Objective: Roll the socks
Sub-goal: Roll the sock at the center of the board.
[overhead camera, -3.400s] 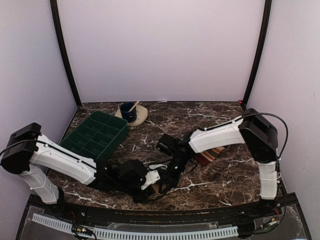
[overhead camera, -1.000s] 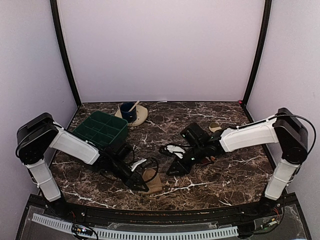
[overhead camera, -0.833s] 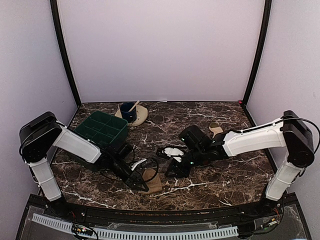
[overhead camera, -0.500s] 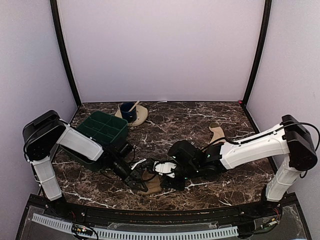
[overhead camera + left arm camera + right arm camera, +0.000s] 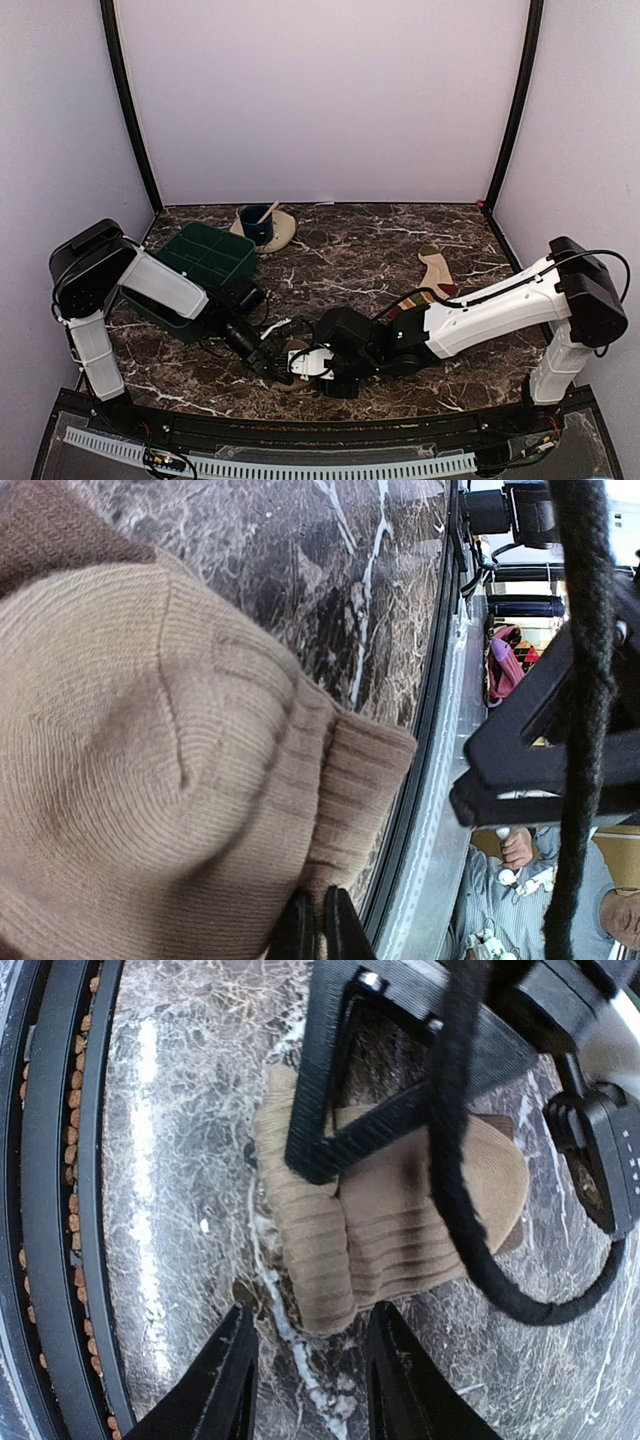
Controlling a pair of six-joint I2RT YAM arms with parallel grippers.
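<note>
Since the view of a second ago, the right arm has shifted a little further left at the front centre of the dark brown marble-patterned bench (image 5: 350, 240). The left arm has hardly shifted from its low reach toward the same spot.

In the right wrist view the plain tan knitted sock (image 5: 395, 1215) lies on the bench as a short, thick bundle. Its ribbed cuff end points toward the right claw (image 5: 312, 1380), and a darker brown patch shows at the far end. The right claw's two black fingers stand well apart with only bare bench between them, just short of the ribbed end and not touching it. Part of the left arm's black frame and a black cable cross above the bundle.

In the left wrist view the same sock fills most of the picture, with the front edge of the bench behind it. The left claw (image 5: 318, 930) is squeezed almost fully together, and the ribbed edge of the fabric runs right down to its tips, pinched there as far as can be seen.

The second sock, tan with red, green, yellow and brown stripes (image 5: 435, 272), lies flat toward the right rear, well apart from both claws. A green plastic tray with square compartments (image 5: 205, 258) sits at the left. Behind it, a blue cup (image 5: 256, 224) holding a wooden spoon (image 5: 268, 211) stands on a tan saucer (image 5: 282, 233).
</note>
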